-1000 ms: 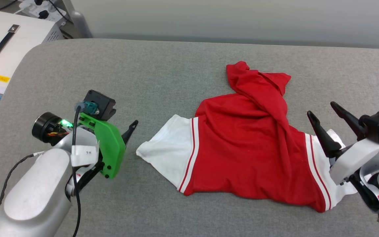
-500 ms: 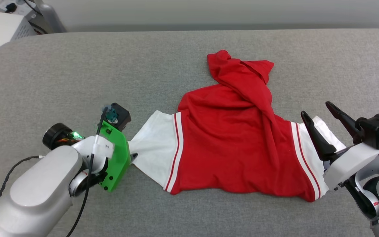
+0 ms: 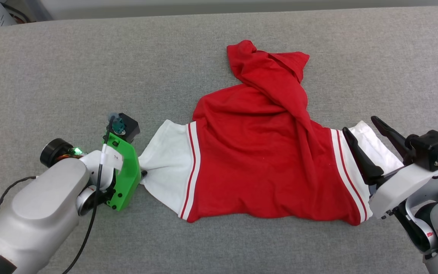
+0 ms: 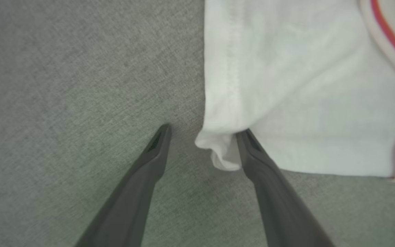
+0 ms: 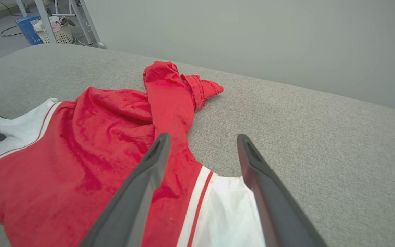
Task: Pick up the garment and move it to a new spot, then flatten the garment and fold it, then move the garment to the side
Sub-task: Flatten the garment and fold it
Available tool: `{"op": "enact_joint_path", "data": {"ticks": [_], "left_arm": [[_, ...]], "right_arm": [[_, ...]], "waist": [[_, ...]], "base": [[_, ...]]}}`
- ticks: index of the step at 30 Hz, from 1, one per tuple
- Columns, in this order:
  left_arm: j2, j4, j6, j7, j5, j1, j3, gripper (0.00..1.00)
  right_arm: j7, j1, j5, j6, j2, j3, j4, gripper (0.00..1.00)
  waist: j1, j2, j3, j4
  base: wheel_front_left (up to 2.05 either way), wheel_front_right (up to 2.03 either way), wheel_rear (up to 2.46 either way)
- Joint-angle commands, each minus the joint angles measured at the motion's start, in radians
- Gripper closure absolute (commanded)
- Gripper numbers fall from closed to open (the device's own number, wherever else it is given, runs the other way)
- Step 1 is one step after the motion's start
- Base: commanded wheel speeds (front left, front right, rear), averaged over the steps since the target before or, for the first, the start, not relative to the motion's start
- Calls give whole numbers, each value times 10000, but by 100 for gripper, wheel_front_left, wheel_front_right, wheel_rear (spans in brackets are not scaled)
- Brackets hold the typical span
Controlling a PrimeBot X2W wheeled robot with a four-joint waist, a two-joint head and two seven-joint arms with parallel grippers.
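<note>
Red garment (image 3: 257,163) is lying crumpled on the grey cushion (image 3: 89,68), flattening and folding outstanding; we are poising the left gripper (image 4: 206,129), released, astride one sleeve corner (image 4: 218,151) and the right gripper (image 5: 203,136), released, over the other.

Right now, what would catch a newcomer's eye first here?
A crumpled red jersey with white sleeves sprawls across the middle of the grey padded surface. The left pincer stands open around one sleeve's corner; the right pincer hangs open over the other sleeve.
</note>
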Motion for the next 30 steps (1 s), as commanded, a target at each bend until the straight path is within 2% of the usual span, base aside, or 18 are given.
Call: {"op": "enact_joint_path", "data": {"ticks": [1, 6, 10, 14, 17, 21, 25, 30], "left_arm": [[-159, 323, 31, 0, -214, 214, -343, 100], [-86, 222, 31, -531, -670, 149, -707, 100], [321, -113, 31, -1374, -859, 225, -581, 100], [874, -635, 94, -2056, -1165, 512, -160, 100], [1368, -1113, 343, -2355, -1253, 729, 85, 100], [1785, -1780, 739, -2619, -1383, 944, 367, 100], [1999, -2419, 1093, -2712, -1436, 1056, 522, 100], [1991, -2967, 1366, -2578, -1301, 1021, 457, 100]], "right_arm": [[4, -166, -73, -6, -15, -19, 22, 0], [130, -211, 20, -6, -215, -154, -67, 0], [686, -331, 105, -6, -863, -469, -385, 0], [2321, -236, 498, -6, -2038, -546, -944, 0], [3940, -73, 1260, -6, -2964, -624, -1359, 0], [5771, 65, 2044, -6, -3747, -760, -1607, 0], [7258, 123, 2794, -6, -4171, -382, -1414, 0], [8127, -24, 3023, -6, -4371, 468, -691, 0]], "waist": [[1, 0, -8, 7], [1, 0, -290, 98], [1, 0, -601, 133], [1, 0, -873, 226], [1, 0, -988, 323], [1, 0, -1021, 467], [1, 0, -940, 597], [1, 0, -721, 780]], "base": [[0, 0, 0], [0, 0, 0], [0, 0, 0], [0, 0, 0], [0, 0, 0], [0, 0, 0], [0, 0, 0], [0, 0, 0]]}}
